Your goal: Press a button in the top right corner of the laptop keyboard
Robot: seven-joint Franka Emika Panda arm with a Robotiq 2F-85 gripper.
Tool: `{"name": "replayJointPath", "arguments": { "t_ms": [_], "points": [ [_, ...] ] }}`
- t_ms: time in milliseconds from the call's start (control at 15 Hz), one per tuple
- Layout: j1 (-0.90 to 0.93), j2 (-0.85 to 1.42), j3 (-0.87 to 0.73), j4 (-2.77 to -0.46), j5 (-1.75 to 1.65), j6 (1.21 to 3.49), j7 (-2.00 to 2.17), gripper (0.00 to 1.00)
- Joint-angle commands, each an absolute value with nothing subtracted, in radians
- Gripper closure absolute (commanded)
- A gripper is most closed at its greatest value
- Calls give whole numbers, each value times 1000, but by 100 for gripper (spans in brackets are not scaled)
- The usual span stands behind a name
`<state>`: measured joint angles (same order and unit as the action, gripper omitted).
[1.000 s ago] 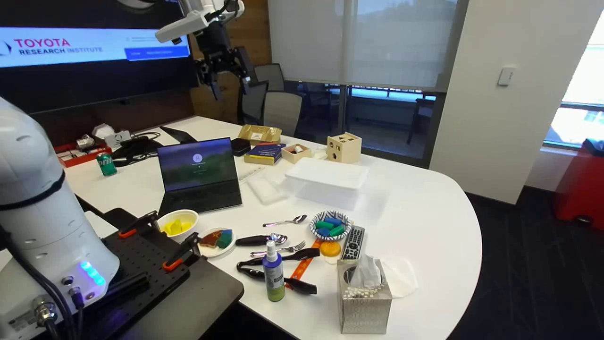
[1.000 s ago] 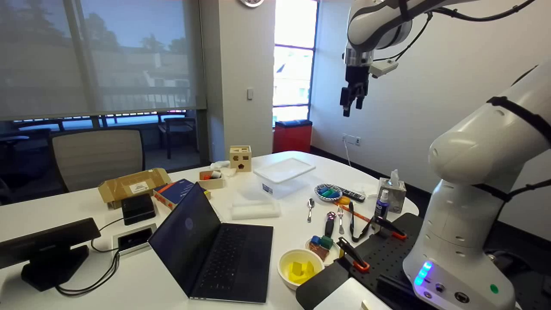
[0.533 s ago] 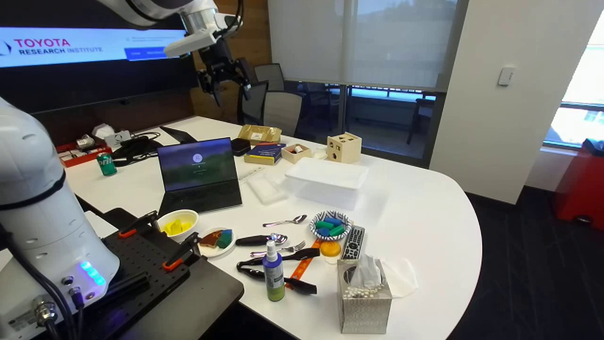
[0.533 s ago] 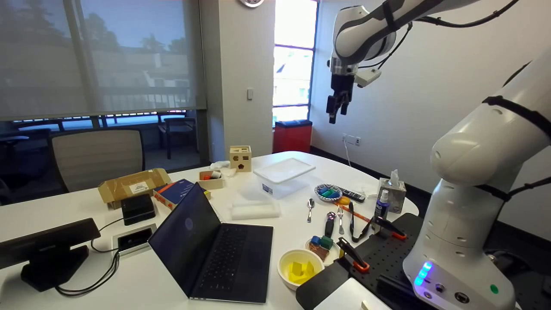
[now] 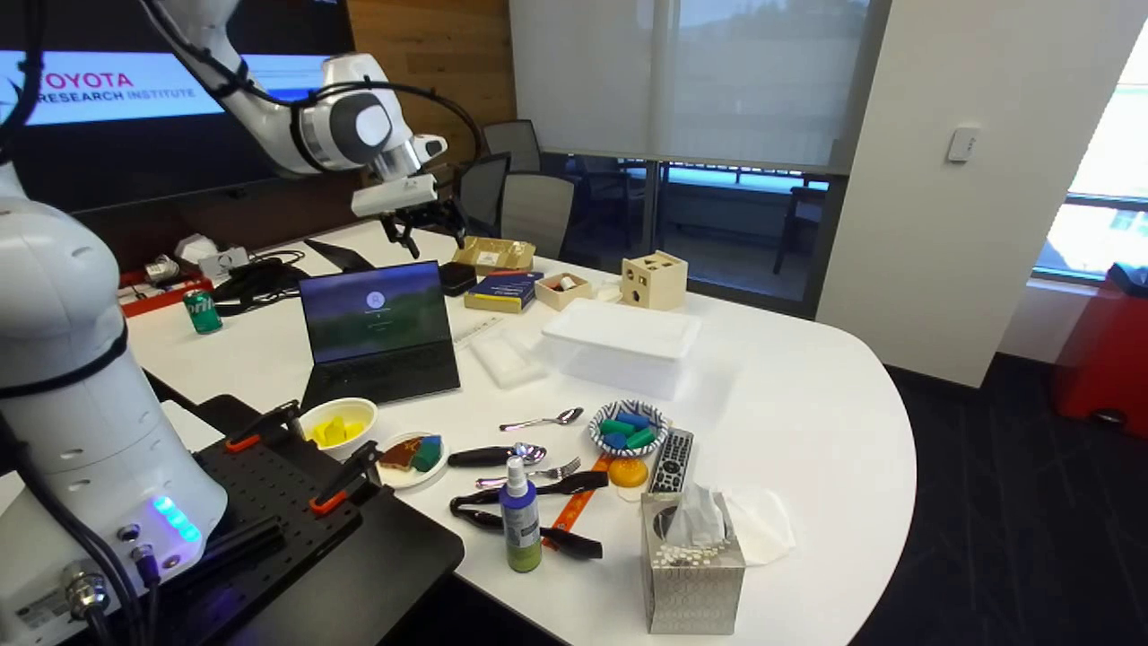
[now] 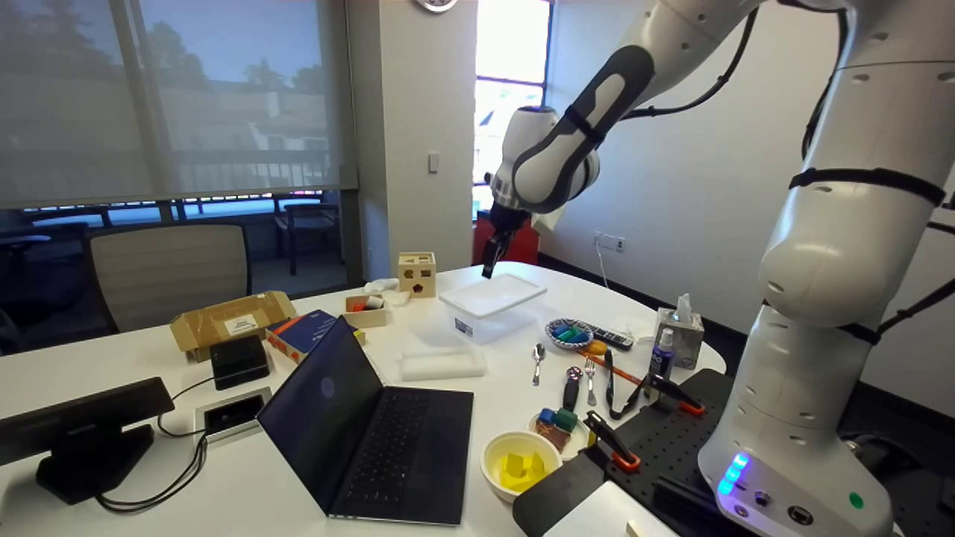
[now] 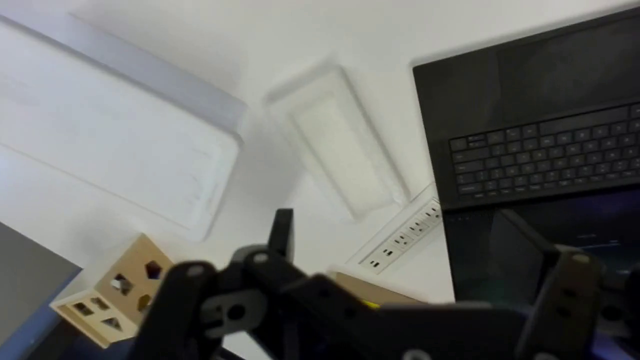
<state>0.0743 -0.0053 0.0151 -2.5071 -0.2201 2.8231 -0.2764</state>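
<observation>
Apparently at the reaching step, the gripper (image 5: 439, 246) is hovering, 2 fingers (image 7: 283, 232) spread wide, holding nothing, next needing lowering onto the keyboard's (image 7: 555, 155) hard-to-read top-right key (image 7: 470, 188).

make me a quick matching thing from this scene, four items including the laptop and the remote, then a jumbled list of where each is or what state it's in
Things
1. laptop
2. hand
3. yellow pieces
4. remote

Places and states
A. in the white bowl
B. beside the patterned bowl
C. has its screen lit
D. in the air, open

Pairs: 1-C, 2-D, 3-A, 4-B
</observation>
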Motion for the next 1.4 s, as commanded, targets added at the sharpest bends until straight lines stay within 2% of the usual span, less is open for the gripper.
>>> {"name": "replayJointPath", "arguments": {
  "t_ms": [0, 133, 333, 400, 467, 1067, 1133, 1333],
  "points": [
    [88, 257, 86, -2358, -95, 2913, -384, 0],
    [53, 398, 167, -2241, -51, 2883, -437, 0],
    [74, 575, 184, -2051, -106, 2786, -400, 0],
    [80, 629, 186, -1988, -114, 2755, -397, 11],
    [83, 676, 190, -1930, -119, 2726, -398, 26],
    [93, 1009, 270, -1523, -97, 2564, -426, 95],
    [94, 1038, 280, -1490, -93, 2554, -428, 100],
    [106, 1113, 292, -1407, -83, 2531, -409, 100]
  ]
}}
